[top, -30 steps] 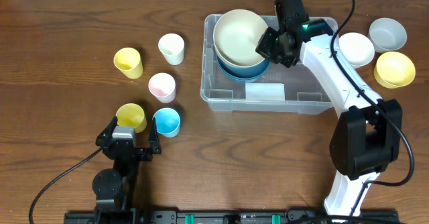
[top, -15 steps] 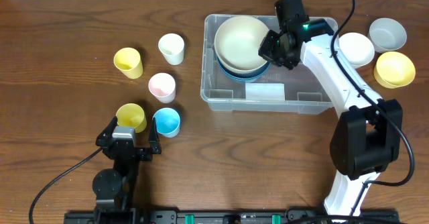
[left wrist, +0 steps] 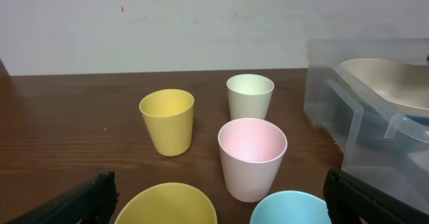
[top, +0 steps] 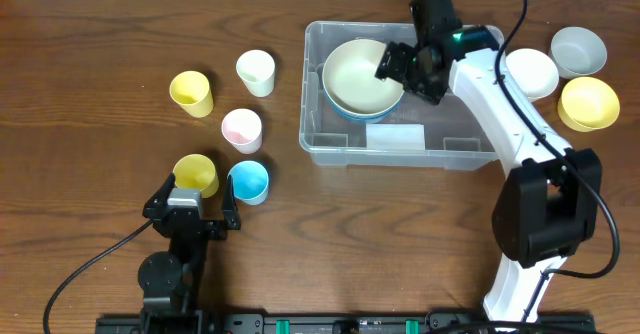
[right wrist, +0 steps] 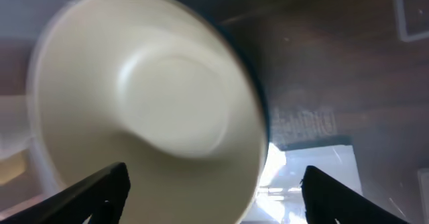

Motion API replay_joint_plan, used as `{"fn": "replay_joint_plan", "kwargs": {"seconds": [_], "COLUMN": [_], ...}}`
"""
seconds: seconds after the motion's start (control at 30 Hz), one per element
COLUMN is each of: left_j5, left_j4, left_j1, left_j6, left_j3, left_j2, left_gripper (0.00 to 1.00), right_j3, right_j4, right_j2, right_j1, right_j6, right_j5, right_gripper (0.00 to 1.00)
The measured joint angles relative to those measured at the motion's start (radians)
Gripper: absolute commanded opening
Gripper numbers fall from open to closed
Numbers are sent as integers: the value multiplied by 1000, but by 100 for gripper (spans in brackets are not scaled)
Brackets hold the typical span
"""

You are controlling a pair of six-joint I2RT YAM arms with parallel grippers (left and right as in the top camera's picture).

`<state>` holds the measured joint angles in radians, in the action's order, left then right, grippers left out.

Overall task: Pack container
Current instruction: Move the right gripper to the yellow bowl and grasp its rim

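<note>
The clear container stands at the back middle of the table, with a white label on its bottom. Inside it a cream bowl rests nested in a blue bowl. My right gripper hovers open over the cream bowl's right rim, its fingers apart from it. The right wrist view shows the cream bowl below the open gripper, blurred. My left gripper stands open near the front left, just in front of a yellow cup and a blue cup, holding nothing.
Right of the container lie a white bowl, a grey bowl and a yellow bowl. Left of it stand a yellow cup, a pale cup and a pink cup.
My right gripper has opened and let go of the cream bowl, which dropped from a tilt to lie nested in the blue bowl. The left arm has not moved.
</note>
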<state>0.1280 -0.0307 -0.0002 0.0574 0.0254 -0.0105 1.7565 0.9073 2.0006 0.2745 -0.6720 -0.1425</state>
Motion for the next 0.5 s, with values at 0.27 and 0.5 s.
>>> {"fn": "replay_joint_plan", "kwargs": {"seconds": [0.27, 0.5], "left_j5": [0, 0], "left_j4": [0, 0], "left_j1": [0, 0], "left_j6": [0, 0], "left_j3": [0, 0], "left_j2": [0, 0], "left_gripper": [98, 98], "right_j3": [323, 422], "right_j4": [235, 421], "right_j2": [-47, -176], "right_j1": [-26, -241], "right_j6": [64, 27], "right_j5": [128, 378], "right_gripper": [99, 99]}}
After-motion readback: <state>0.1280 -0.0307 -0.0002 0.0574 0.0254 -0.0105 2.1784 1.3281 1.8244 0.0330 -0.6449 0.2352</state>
